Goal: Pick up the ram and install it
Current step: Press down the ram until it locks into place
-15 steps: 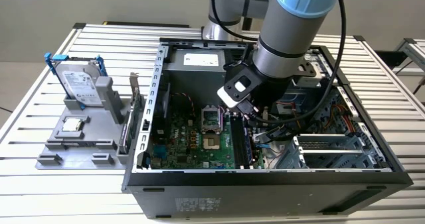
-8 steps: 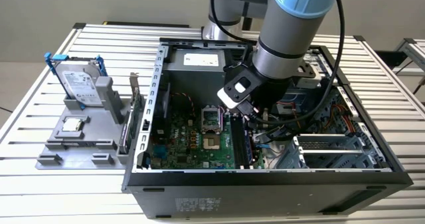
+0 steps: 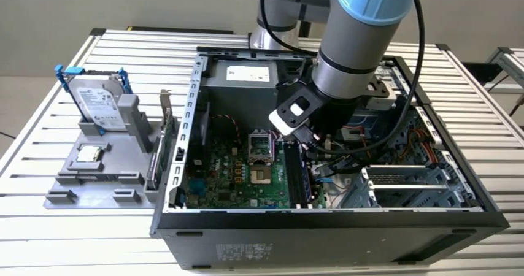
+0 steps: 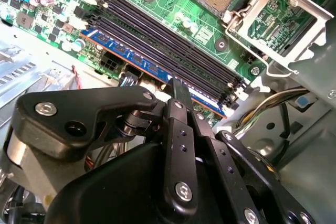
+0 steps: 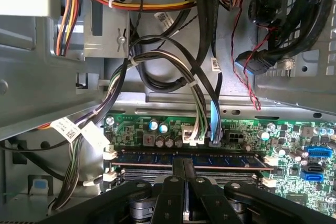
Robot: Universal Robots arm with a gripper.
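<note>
Inside the open computer case (image 3: pixel 176 184), the arm reaches down over the green motherboard (image 3: pixel 237 172). Its gripper (image 4: pixel 181 90) has both fingers pressed together, tips just above the ram (image 4: pixel 144 64), a blue stick lying in the outermost of the long black memory slots (image 4: pixel 168 45). In the first wrist view the ram (image 5: pixel 157 157) sits level between white end clips (image 5: pixel 109 153). A hard drive (image 3: pixel 98 104) stands on the grey tray (image 3: pixel 90 184) beside the case.
</note>
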